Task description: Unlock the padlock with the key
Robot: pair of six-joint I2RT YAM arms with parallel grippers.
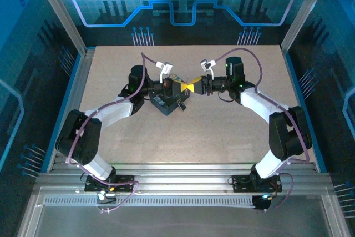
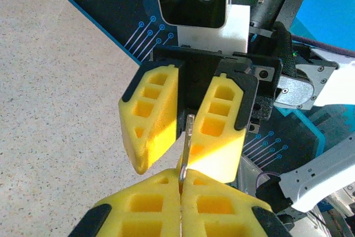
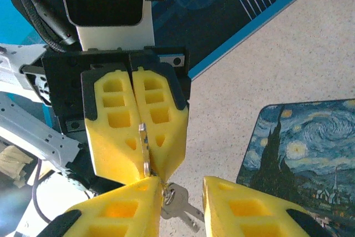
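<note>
key (image 3: 144, 145) edge-on, pinched in clamped left gripper (image 3: 150, 177), ring (image 3: 168, 194) dangling below; right gripper (image 3: 182, 188) jaws parted around it, above table (image 3: 310, 37) by blue box (image 3: 299, 148); prob best: centre blade btwn right pads (image 3: 116, 212), close slow, no twist, left releases only after

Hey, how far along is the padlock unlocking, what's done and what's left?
Done: the thin silvery metal key is picked up, pinched in the shut left gripper, a second key dangling below it. In hand: the right gripper, jaws apart, meets it tip to tip near the dark blue swirl-patterned box, seemingly to take or steady the key. Left: fitting the key into the padlock and turning it.
</note>
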